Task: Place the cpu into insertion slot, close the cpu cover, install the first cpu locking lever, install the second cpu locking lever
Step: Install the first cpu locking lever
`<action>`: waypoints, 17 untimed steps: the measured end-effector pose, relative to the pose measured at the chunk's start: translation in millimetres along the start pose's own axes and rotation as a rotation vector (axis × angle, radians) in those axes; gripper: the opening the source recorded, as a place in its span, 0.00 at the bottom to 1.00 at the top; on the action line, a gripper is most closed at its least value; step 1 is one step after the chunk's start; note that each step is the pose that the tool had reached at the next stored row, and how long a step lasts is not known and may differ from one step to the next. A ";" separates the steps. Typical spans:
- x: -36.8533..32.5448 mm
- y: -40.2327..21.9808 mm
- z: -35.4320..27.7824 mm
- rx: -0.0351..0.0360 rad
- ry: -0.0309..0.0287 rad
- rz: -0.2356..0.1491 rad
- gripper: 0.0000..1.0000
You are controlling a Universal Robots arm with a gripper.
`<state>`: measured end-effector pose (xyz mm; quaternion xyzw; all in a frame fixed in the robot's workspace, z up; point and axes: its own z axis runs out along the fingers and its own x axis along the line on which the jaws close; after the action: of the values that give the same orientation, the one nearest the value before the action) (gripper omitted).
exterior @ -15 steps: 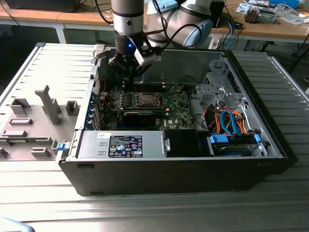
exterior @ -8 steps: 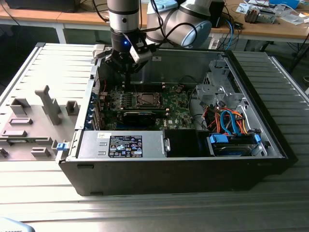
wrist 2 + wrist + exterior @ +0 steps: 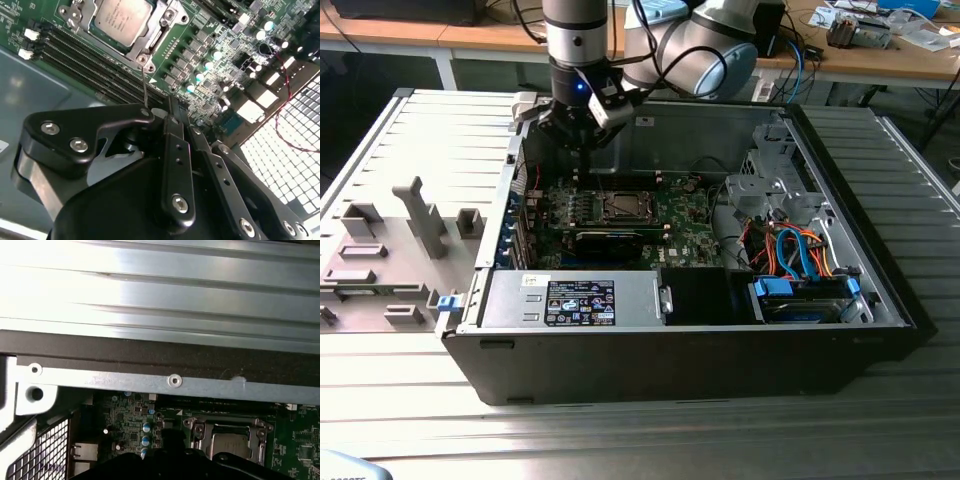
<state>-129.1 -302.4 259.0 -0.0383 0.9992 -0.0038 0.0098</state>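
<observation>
Overhead, arm vertical, claw (image 3: 582,130) above the cpu (image 3: 621,207), lever not held

We note a ribbed grey metal worktable (image 3: 880,400) with light glaring off its slats. On it, at the exterior view's left, lies a grey fixture plate (image 3: 380,270) bearing upright blocks. Behind runs a wooden bench (image 3: 910,62) on white legs, strewn with cables and small items. The floor beneath it is dark.

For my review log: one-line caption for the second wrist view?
Gripper poised over the socket, touching a thin locking lever; cpu seated under the closed cpu cover.
</observation>
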 end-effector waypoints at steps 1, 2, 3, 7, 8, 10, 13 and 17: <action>-0.8 0.1 0.0 0.0000 0.0000 0.000 0.11; -1.6 0.1 0.0 0.0000 0.0000 0.000 0.11; -2.5 0.1 0.0 0.0000 0.0000 0.000 0.11; -5.7 0.0 0.1 0.0001 0.0000 0.000 0.11; -6.2 -0.1 0.1 0.0001 0.0001 0.000 0.11; -7.4 -0.1 0.1 0.0000 0.0000 0.000 0.11; -9.0 -0.2 0.2 0.0000 0.0000 0.000 0.11; -13.0 -0.3 0.2 0.0001 0.0001 0.000 0.11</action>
<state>-116.1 -301.7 259.0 -0.0383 0.9992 -0.0039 0.0097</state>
